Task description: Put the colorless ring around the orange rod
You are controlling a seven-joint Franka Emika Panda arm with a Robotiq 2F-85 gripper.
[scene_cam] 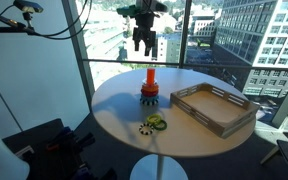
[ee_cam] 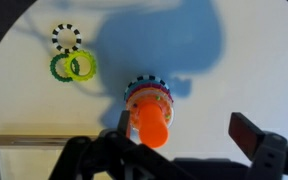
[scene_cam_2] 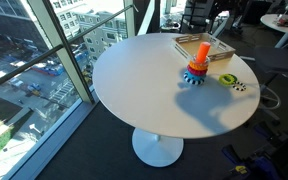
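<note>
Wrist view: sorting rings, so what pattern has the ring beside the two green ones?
Black-and-white blocks round the small flat ring; wrist view shows it best.

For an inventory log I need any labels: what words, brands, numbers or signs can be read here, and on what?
No text can be read in any view.
Orange rod: no print.
Stacked rings at its foot: colours and pattern only.
Black-and-white ring: checked pattern, no letters.
Green rings: plain.
Wooden tray: no marking visible.
Buildings outside: any signs are too small to read.
</note>
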